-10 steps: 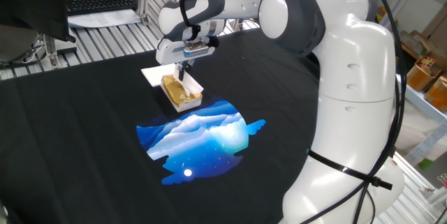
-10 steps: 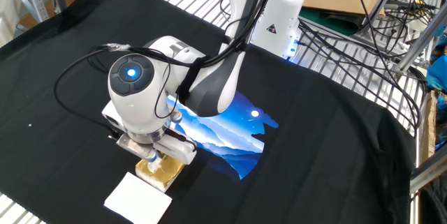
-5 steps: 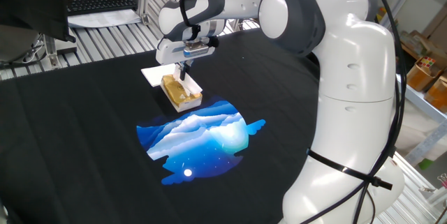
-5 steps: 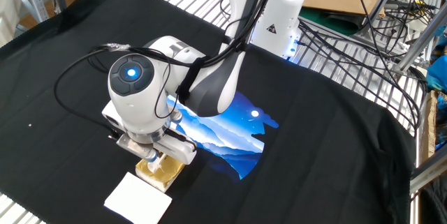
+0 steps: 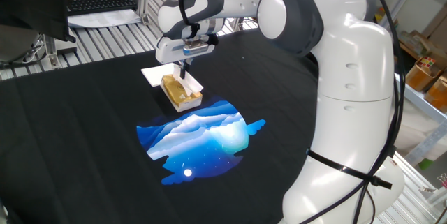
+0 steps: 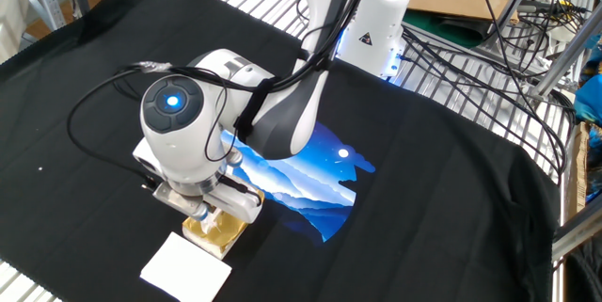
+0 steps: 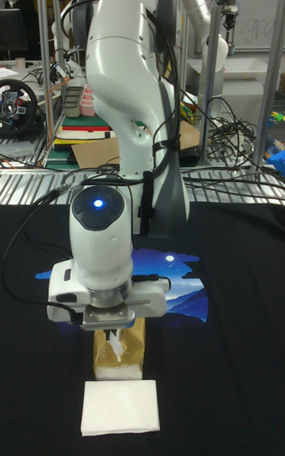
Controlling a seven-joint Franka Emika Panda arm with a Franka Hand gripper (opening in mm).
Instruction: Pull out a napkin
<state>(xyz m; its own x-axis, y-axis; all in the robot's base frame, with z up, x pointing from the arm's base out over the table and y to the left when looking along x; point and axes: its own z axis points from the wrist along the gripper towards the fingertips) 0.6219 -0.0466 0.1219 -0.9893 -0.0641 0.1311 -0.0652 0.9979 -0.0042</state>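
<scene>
The small golden-brown pack point(image 5: 181, 93) lies on the black cloth, just behind the blue print. My gripper point(image 5: 184, 74) hangs straight down over the pack's top, fingers close together. In the tall fixed view a small white tip of the napkin point(image 7: 118, 346) shows pinched between the fingertips of the gripper point(image 7: 117, 339), just above the pack point(image 7: 131, 355). From the other fixed view the hand hides most of the pack point(image 6: 222, 233) and the gripper point(image 6: 204, 214); the napkin's white tip still shows there.
A squarer white sheet point(image 7: 120, 407) lies flat on the cloth right beside the pack, also seen as the white sheet point(image 5: 154, 75) and the white sheet point(image 6: 185, 264). A blue printed patch point(image 5: 199, 139) covers the cloth's middle. A slatted metal table edge point(image 5: 105, 32) and a keyboard point(image 5: 98, 3) sit behind.
The hand has shifted slightly sideways above the pack. The pack and the white sheet have not moved.
</scene>
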